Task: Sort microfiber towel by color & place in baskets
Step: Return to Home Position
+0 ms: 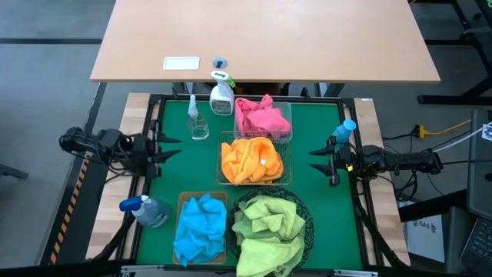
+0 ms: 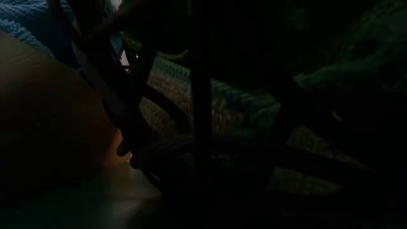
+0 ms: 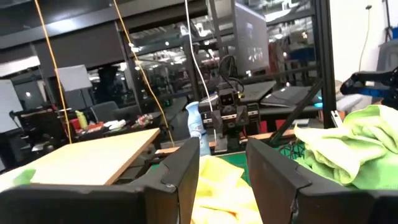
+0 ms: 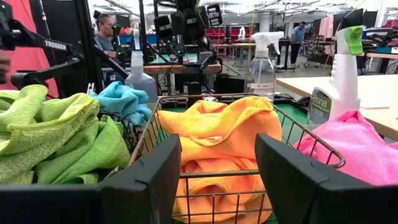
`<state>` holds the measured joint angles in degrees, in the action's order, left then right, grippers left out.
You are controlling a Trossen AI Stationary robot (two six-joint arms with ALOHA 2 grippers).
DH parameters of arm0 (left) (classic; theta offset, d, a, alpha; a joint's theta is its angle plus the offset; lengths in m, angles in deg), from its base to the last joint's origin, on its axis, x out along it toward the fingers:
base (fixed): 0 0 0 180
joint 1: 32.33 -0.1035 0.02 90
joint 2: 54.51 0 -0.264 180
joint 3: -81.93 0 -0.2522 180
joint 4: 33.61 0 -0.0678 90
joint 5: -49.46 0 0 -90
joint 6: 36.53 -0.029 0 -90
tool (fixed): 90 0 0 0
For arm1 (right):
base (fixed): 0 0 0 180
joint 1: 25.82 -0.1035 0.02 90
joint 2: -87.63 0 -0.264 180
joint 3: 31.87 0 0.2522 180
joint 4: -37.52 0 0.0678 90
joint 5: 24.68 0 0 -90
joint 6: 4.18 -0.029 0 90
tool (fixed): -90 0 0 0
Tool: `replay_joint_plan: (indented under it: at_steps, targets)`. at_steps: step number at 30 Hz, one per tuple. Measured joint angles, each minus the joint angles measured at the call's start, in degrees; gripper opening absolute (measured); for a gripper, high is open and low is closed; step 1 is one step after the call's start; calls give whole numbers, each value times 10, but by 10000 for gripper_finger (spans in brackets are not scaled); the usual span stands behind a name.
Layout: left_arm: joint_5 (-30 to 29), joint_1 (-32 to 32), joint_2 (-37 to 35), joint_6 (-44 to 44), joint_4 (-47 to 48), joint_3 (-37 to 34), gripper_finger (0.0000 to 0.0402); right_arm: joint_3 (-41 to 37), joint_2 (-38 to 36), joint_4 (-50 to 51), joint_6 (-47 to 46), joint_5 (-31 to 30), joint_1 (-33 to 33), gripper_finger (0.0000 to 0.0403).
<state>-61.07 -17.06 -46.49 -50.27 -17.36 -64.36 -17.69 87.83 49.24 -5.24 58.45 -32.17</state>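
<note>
Four baskets sit sorted down the middle of a green mat. A pink towel fills the clear bin at the far end. Just in front of it, an orange towel is heaped in the wire basket. Both containers lie with their long sides across the table. At the near edge a blue towel is in the tan bin, whose long side runs front to back. Touching it on the right is the round black basket, piled with a green towel.

A white spray bottle and a clear spray bottle stand left of the pink load. A blue-topped bottle stands at the mat's left edge, and a blue-capped bottle stands at its right edge. Beyond the mat is a bare wooden table holding a small card. The room behind is an open workshop of desks and frames, where a person is seated.

Both arms are held level at the sides, pointing inward. The left gripper is at the mat's left edge and the right gripper at its right edge. Each is well apart from the baskets, with fingers spread and nothing between them. The low view is almost wholly dark.
</note>
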Motion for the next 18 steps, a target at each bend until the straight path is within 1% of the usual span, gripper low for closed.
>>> replay_joint_plan:
  at_steps: [6,10,14,18]
  targets:
    - [0,0,-80,1,19,-44,128,0,0,0,0,0,0,205]
    - [-12,0,-78,0,15,-56,128,0,0,0,0,0,0,205]
    - [-50,0,-79,0,16,-71,128,0,0,-1,0,0,0,205]
    - [-47,0,-79,1,-3,-85,128,0,0,-2,0,0,0,205]
